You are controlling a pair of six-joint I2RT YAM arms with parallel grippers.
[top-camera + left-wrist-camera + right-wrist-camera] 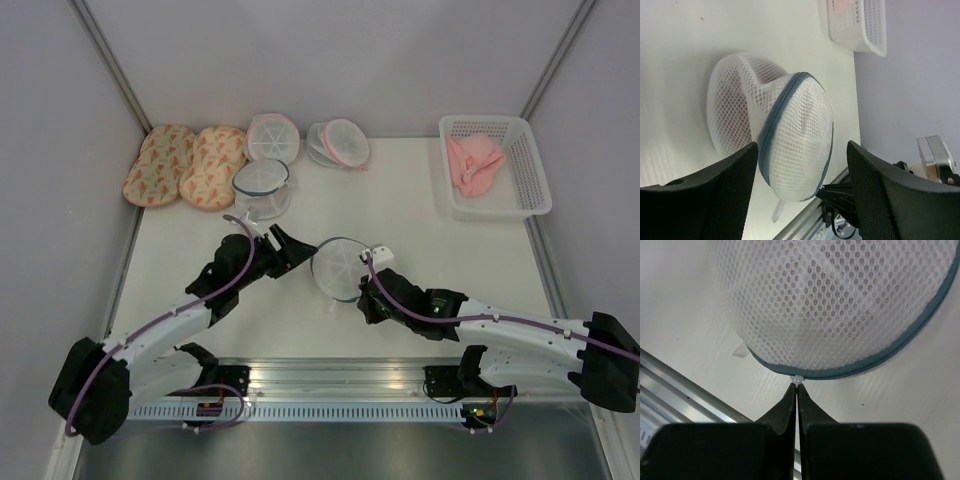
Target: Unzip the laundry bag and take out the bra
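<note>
Right end effector on zipper pull

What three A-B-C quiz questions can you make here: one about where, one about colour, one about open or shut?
1. Where is the pink cloth? A in the basket B on the table C on an arm
2. What colour is the held bag's rim? A green B blue-grey C yellow
3. The right gripper is: A wide open B shut C hidden
Answers: 1 A, it lies inside the basket; 2 B, a blue-grey band rings the mesh; 3 B, it pinches the zip tab.
</note>
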